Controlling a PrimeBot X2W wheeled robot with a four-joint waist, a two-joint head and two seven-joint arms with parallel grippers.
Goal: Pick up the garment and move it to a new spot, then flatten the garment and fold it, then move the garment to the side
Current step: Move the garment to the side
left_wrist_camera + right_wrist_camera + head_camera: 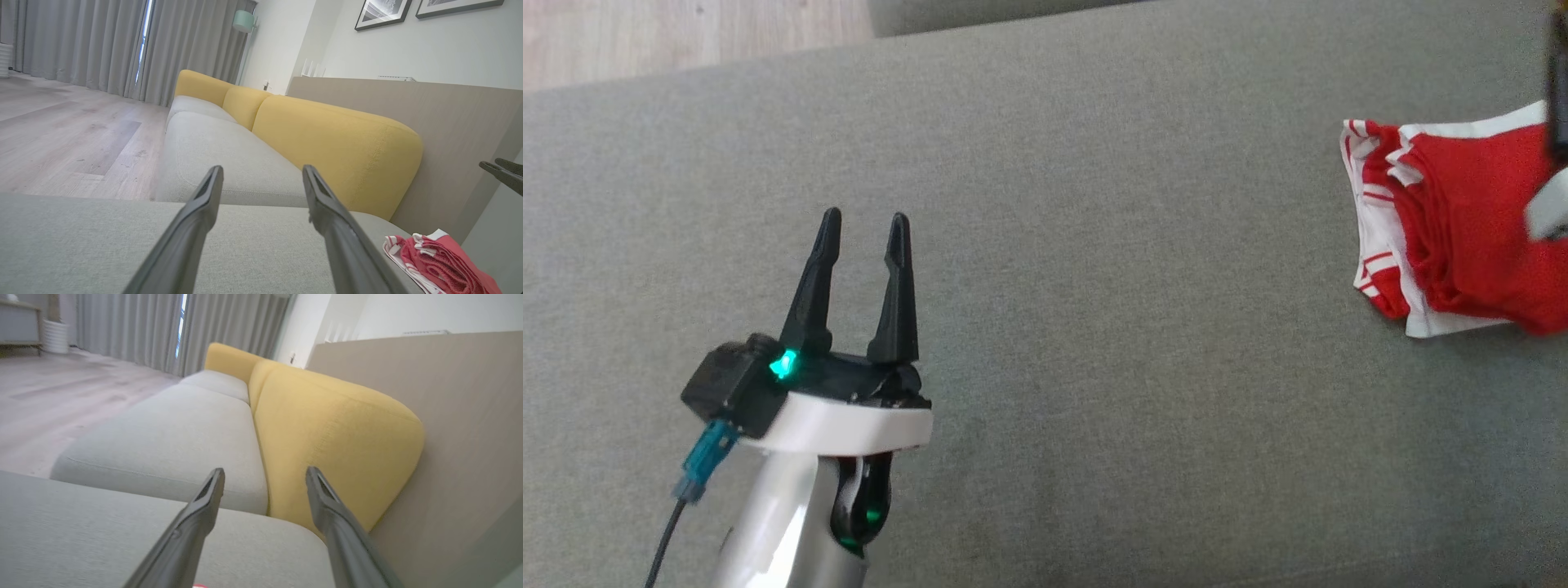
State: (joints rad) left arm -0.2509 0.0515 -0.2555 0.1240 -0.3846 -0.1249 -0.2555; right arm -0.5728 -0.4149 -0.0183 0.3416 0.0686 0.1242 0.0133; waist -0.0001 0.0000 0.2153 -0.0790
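The garment [1462, 220], red with white striped trim, lies folded in a bundle on the grey cushion [1094, 245] at the far right. In the left wrist view the garment [441, 261] sits at the lower right. My left gripper [865, 219] hovers open and empty over the cushion at the lower left, well apart from the garment; its fingers [262, 169] stand wide. A blurred part of my right arm [1550, 204] hangs over the garment's right side. My right gripper [265, 471] is open with nothing between its fingers, and a red sliver of the garment [199, 586] peeks at the bottom edge.
A yellow backrest [335, 134] and a beige wooden panel [449, 122] stand beyond the cushion. Another grey seat [220, 151] continues past it. Wood floor [61, 130] and grey curtains [81, 41] lie to the left. The right gripper's fingertips [500, 173] show at the left wrist view's right edge.
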